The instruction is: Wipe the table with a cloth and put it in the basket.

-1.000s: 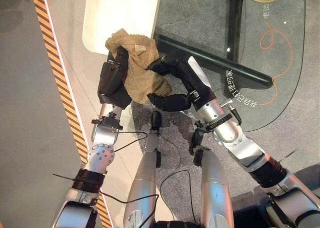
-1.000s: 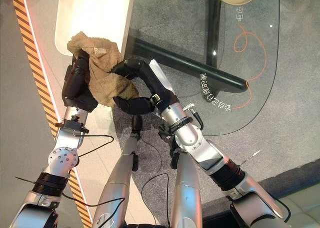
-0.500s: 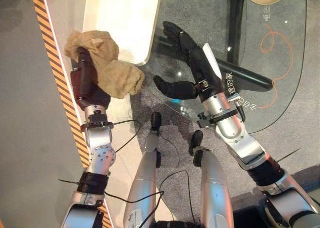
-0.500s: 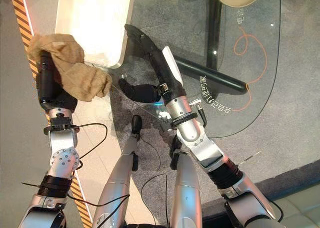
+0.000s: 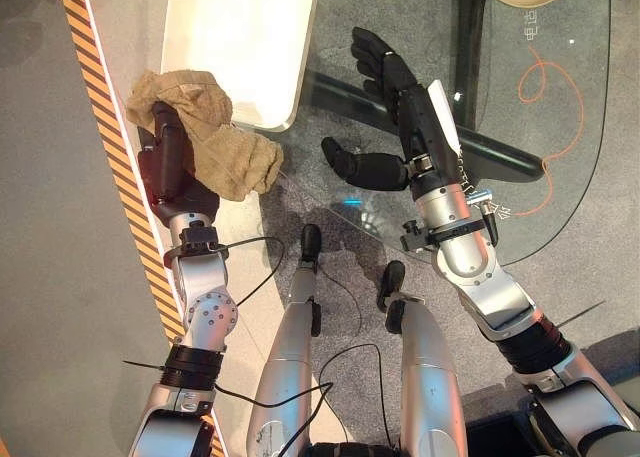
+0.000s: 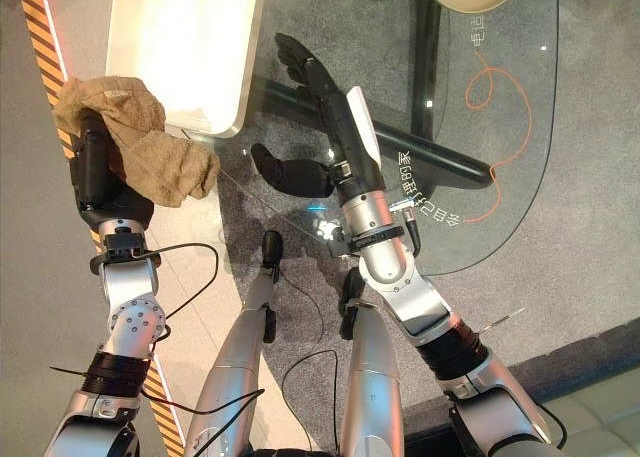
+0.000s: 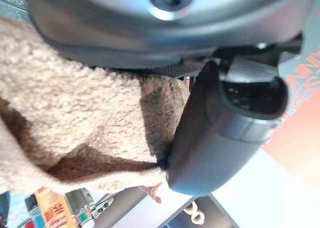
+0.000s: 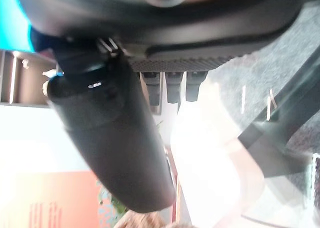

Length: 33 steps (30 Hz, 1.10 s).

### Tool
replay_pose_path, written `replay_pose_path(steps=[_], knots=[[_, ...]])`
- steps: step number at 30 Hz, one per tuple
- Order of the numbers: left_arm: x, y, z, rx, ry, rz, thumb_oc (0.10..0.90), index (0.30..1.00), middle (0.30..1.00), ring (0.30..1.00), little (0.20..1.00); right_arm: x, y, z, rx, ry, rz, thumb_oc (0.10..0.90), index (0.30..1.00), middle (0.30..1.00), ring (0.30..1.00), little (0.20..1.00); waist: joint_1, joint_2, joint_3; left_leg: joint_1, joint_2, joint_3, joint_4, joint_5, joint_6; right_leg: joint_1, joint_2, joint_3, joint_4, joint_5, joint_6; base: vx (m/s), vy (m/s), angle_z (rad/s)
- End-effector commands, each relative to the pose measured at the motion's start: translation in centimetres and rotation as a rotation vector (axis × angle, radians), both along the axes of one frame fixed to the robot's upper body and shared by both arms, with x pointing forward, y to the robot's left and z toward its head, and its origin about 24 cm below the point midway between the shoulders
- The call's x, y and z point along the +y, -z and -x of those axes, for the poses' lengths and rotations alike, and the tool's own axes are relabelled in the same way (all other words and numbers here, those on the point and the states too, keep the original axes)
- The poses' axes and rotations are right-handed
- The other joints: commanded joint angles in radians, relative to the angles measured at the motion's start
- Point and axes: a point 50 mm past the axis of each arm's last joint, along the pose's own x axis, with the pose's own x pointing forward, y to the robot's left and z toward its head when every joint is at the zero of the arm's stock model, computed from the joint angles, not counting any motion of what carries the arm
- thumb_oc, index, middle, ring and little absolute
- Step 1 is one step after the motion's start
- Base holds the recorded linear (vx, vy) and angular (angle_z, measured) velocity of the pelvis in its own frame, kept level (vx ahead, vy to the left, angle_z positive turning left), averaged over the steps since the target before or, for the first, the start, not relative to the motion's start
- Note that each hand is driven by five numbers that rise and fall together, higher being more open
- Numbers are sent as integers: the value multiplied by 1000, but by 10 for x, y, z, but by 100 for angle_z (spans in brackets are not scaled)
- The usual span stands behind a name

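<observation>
Left eye view: 1 cloth (image 5: 215,142) clutched by left robot hand (image 5: 168,162); right robot hand (image 5: 395,87) spread.

Cloth (image 5: 210,142): tan-brown, nubbly looped texture. Left hand (image 5: 168,162): dark maroon-black shell. Right hand (image 5: 400,107): black, with a white panel along its back. Counter (image 5: 470,97): clear glass over a black beam. Tray (image 5: 245,37): cream-white. Floor stripe (image 5: 110,147): orange and black diagonal hatching. Carpet (image 5: 40,227): grey.
</observation>
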Motion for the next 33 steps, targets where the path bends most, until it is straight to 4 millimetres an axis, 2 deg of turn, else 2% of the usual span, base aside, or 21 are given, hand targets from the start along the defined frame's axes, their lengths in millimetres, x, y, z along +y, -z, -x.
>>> replay_pose_path(steps=[1, 13, 17, 23, 24, 25, 28, 33], knots=[[20, -65, 23, -353, -168, -54, 100, 300, 300, 300, 200, -8, -41, 17, -294, 33, -166, 800, 900, 900, 900, 900, 4, -44, -25, 73, -65, 56, 128, -212, 29, 98, 63, 19, -310, 180, 28, 13, 21, -4], [34, -62, 25, -358, -223, -65, 100, 300, 300, 300, 200, -69, -19, 9, -312, 393, -332, 800, 900, 900, 900, 900, -20, -50, -25, 74, -56, 63, 148, -229, 29, 101, 60, 31, -302, 178, 33, 4, 3, -4], [39, -66, 23, -370, -248, -89, 100, 300, 300, 300, 200, -99, -4, 2, -281, 594, -417, 800, 900, 900, 900, 900, -30, -51, -25, 76, -52, 67, 148, -233, 29, 100, 62, 39, -301, 178, 35, 11, 16, -3], [44, -78, 19, -383, -282, -140, 100, 300, 300, 300, 200, -136, 14, -5, -216, 824, -494, 800, 900, 900, 900, 900, -34, -50, -25, 85, -48, 67, 144, -235, 25, 103, 65, 46, -299, 180, 39, 3, 5, 0], [46, -84, 17, -389, -299, -155, 100, 300, 300, 300, 200, -147, 22, -8, -186, 888, -511, 800, 900, 900, 900, 900, -36, -49, -25, 87, -46, 67, 143, -236, 23, 103, 67, 49, -297, 180, 39, 0, 0, 0], [46, -85, 17, -390, -301, -156, 100, 300, 300, 300, 200, -149, 23, -8, -183, 898, -513, 800, 900, 900, 900, 900, -36, -49, -25, 87, -45, 67, 143, -237, 23, 102, 67, 50, -297, 180, 39, 0, 0, 0], [47, -101, 11, -396, -345, -196, 100, 300, 300, 300, 200, -169, 39, -16, -104, 1015, -531, 800, 900, 900, 900, 900, -38, -46, -25, 89, -42, 67, 144, -238, 19, 103, 69, 57, -294, 179, 39, 0, 0, 0], [47, -125, 4, -399, -395, -243, 100, 300, 300, 300, 200, -187, 56, -22, 1, 1109, -526, 800, 900, 900, 900, 900, -42, -44, -25, 82, -38, 72, 144, -231, 16, 98, 69, 60, -298, 186, 36, -11, 10, -2]])
